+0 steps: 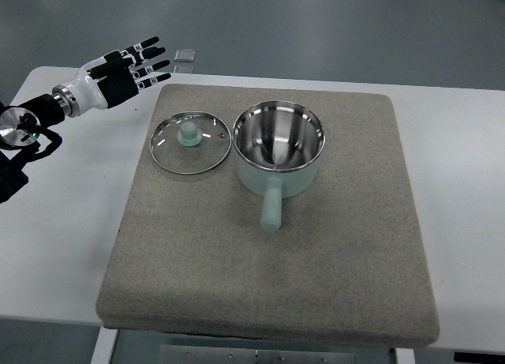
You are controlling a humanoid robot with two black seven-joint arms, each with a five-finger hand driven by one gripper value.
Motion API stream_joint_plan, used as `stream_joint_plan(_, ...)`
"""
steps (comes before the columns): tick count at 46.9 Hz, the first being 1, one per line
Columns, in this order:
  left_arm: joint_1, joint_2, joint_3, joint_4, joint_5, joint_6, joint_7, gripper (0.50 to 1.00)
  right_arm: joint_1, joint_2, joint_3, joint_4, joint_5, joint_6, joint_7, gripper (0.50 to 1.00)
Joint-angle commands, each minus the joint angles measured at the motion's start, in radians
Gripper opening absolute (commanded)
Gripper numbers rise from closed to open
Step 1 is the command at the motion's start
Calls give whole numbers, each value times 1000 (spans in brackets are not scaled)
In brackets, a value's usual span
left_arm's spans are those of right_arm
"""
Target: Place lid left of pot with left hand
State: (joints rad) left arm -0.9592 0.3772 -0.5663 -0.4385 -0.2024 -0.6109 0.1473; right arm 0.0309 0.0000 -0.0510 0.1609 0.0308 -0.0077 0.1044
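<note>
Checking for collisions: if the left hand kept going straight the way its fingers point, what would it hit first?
Probably nothing: the left hand points right and slightly up, over the mat's far edge, behind the lid and pot.

mint-green pot (278, 155), grey mat (316, 261), white table (55, 245)

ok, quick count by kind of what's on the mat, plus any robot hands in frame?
Pot: 1
Glass lid: 1
Robot hands: 1, the left hand, open, off the mat
Total: 3
</note>
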Motion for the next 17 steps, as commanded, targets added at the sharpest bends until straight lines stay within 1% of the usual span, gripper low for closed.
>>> stream_joint_plan(1, 0, -15, 0, 1, 0, 0, 0, 996, -2, 0, -1, 0, -2, 2, 0, 924)
stream_joint_plan(17, -1, -24, 2, -3, 0, 0, 0, 996, -2, 0, -3, 14, -2, 3, 0, 924)
